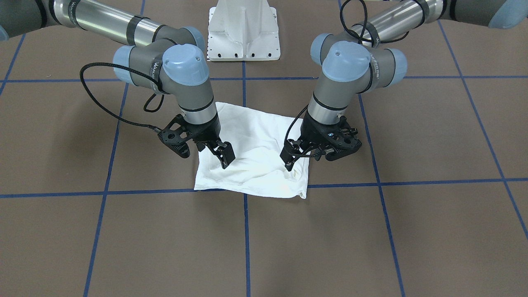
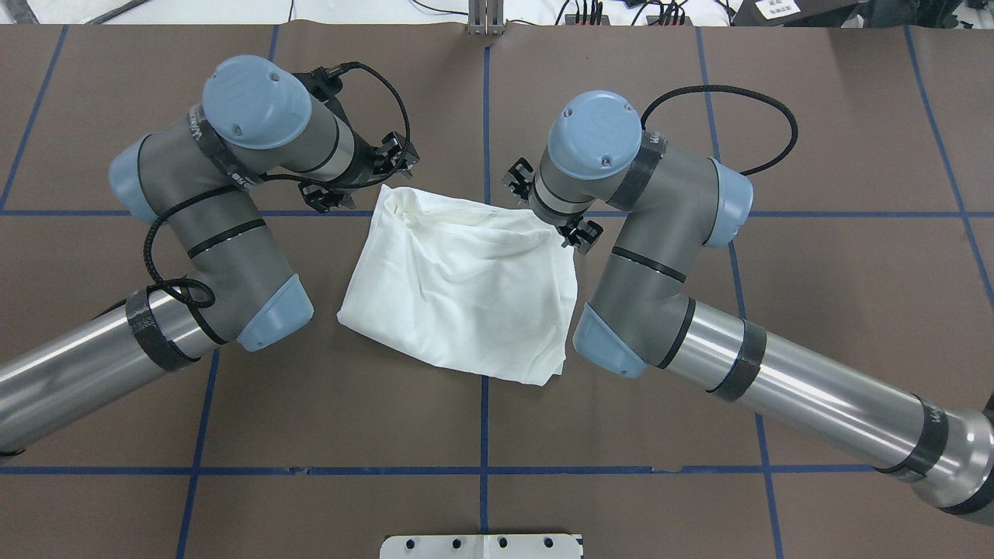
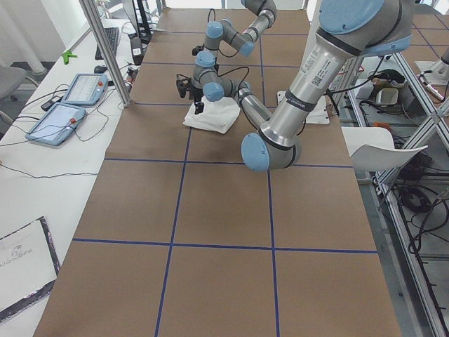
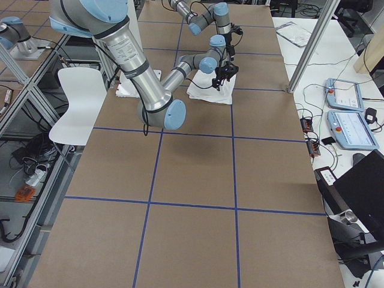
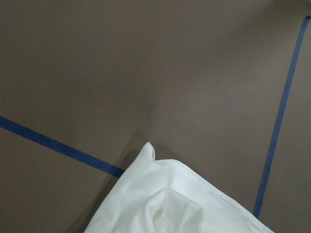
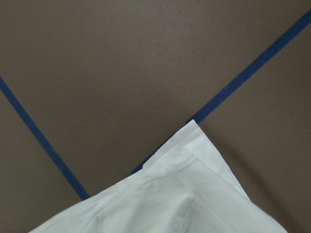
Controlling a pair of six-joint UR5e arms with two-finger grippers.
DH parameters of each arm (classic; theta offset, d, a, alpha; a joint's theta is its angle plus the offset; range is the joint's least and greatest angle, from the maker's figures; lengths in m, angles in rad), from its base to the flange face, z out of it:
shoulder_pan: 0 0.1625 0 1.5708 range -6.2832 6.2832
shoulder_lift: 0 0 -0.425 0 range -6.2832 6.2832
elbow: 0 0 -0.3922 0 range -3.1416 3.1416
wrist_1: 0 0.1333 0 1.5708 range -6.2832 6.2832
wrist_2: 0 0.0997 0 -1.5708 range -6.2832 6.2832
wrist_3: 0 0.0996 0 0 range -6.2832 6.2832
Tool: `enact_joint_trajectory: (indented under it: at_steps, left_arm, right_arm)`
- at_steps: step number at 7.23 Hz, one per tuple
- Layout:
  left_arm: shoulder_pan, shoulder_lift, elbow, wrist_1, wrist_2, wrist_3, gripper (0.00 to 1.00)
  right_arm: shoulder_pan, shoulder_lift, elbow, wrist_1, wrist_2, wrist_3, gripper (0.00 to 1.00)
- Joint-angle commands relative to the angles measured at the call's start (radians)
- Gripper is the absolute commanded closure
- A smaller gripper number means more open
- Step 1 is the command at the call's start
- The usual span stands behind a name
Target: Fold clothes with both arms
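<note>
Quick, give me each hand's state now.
Left hand: open above the white shirt near its edge.
Right hand: open above the same shirt.

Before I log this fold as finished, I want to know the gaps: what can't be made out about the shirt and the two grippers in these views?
- Left gripper: front view shows its fingertips above the T-shirt, but not exactly how high; overhead, its own wrist hides it.
- Right gripper: same doubt about height; overhead, its wrist joint covers it.
- Shirt's printed text, neck label, sleeves: in no view, folded inside or underneath.
- Side views: shirt and grippers too small.
- Wrist views: only shirt corners, no fingers.
</note>
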State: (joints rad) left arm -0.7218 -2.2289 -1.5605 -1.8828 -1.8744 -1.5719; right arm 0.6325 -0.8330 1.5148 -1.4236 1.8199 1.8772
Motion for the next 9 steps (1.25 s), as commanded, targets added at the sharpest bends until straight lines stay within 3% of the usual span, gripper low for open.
enact_joint_trajectory:
  at_steps: [1,3,6,9]
  left_arm:
    - [-0.060,0.023,-0.018,0.004,-0.075,0.085,0.00]
    - [-0.158,0.106,-0.081,0.008,-0.119,0.316,0.00]
    - [-0.371,0.289,-0.169,0.010,-0.227,0.779,0.00]
    - [-0.586,0.507,-0.174,0.005,-0.359,1.296,0.00]
  right_arm:
    - [0.097,-0.017,0.010,-0.035,0.062,-0.175,0.00]
    - [0.237,-0.055,0.040,-0.164,0.120,-0.554,0.00]
    - [0.488,-0.240,0.088,-0.178,0.290,-1.108,0.00]
    - [0.689,-0.395,0.084,-0.189,0.410,-1.555,0.00]
